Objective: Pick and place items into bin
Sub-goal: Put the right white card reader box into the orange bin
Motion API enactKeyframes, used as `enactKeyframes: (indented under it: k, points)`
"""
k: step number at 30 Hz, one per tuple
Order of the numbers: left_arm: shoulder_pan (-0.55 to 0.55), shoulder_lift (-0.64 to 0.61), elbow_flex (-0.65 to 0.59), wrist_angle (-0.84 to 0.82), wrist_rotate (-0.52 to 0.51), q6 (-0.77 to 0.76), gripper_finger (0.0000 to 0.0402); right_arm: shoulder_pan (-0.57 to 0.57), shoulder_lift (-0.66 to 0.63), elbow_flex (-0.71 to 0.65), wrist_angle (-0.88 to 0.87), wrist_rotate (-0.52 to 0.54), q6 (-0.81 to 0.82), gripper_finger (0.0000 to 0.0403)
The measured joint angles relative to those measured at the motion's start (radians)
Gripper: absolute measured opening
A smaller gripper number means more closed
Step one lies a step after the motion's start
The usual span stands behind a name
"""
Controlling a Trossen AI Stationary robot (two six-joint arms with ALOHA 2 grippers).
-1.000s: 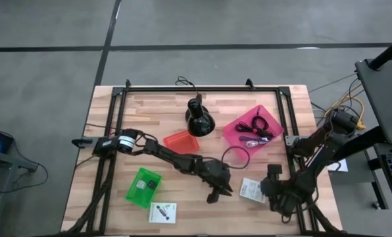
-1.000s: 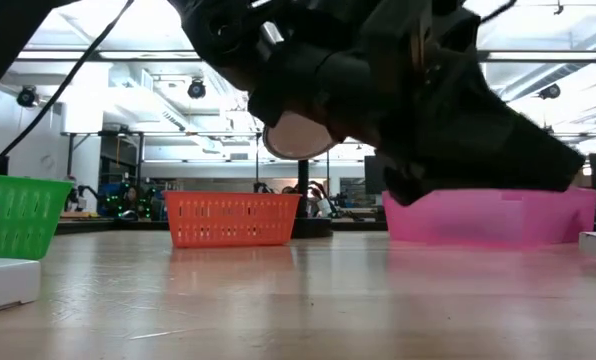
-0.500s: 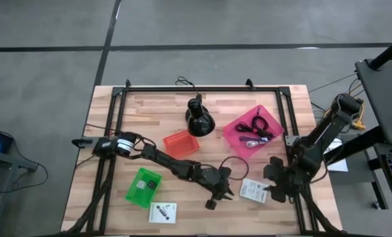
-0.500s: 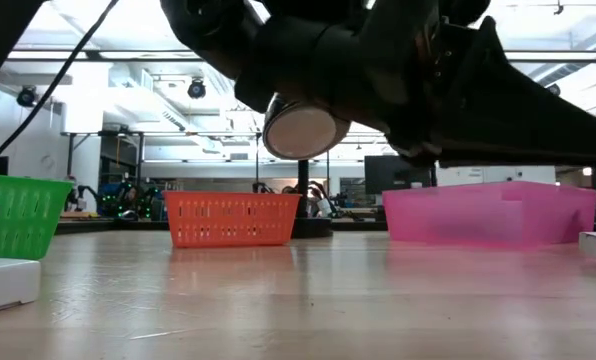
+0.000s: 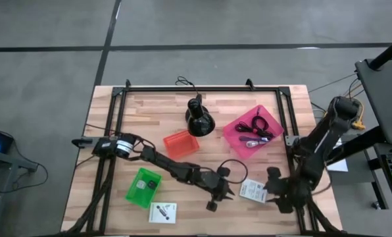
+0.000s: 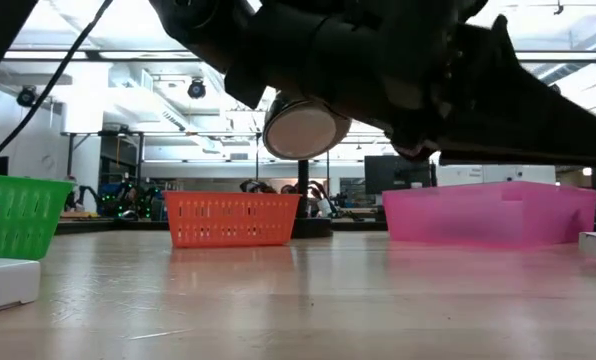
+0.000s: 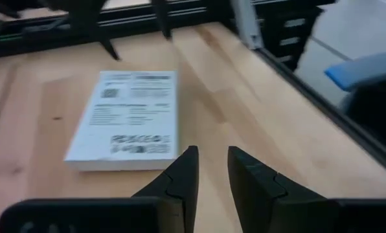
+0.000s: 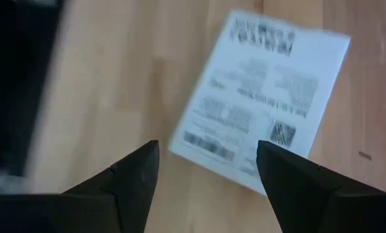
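Note:
A white printed box [image 5: 252, 189] lies flat on the table near its right edge, between my two grippers. My left gripper [image 5: 229, 192] hovers just left of it, pointing at it; in the left wrist view the box [image 7: 129, 120] lies beyond the fingers [image 7: 210, 162], which stand a little apart with nothing between them. My right gripper [image 5: 271, 189] hangs part open over the box's right side [image 8: 264, 97], touching nothing [image 8: 207, 152]. Black cables and a purple cord lie in the pink bin [image 5: 254, 130]. A black cable loop [image 5: 234, 157] hangs from my left arm.
An orange basket [image 5: 178, 141] and the black cone-shaped stand [image 5: 199, 118] sit mid-table. A green basket [image 5: 143, 186] with a small dark item stands near left, and a second white box [image 5: 162, 212] lies at the near edge. A black frame [image 5: 289, 131] borders the table.
My left arm has swung a little toward the table's near edge and its gripper has rolled about its own axis, still pointing at the box. My right arm has straightened up and its gripper has tipped over the box. Neither gripper has opened or shut.

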Motion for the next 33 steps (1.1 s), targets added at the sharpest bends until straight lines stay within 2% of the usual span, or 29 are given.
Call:
enactKeyframes:
  k: [6,11,14,19,24,33]
  points:
    - [0.021,0.000,0.000,-0.002,-0.027,-0.026,0.0067,0.021,0.271,0.151,-0.188,0.041,0.005,0.0244]
    - [0.035,0.000,0.000,-0.003,-0.029,-0.029,0.0067,0.040,0.430,0.313,-0.334,0.059,-0.047,0.0243]
    - [0.043,0.000,-0.005,-0.003,-0.029,-0.052,0.0067,0.059,0.496,0.400,-0.449,0.088,-0.050,0.0239]
    - [0.053,0.000,-0.006,-0.006,-0.027,-0.053,0.0067,0.090,0.579,0.506,-0.538,0.115,-0.124,0.0235]
    - [0.072,0.004,-0.008,-0.009,-0.011,-0.053,0.0067,0.104,0.667,0.546,-0.564,0.141,-0.186,0.0235]
    - [0.111,0.005,-0.011,-0.039,0.014,-0.054,0.0067,0.106,0.806,0.594,-0.694,0.306,-0.233,0.0233]
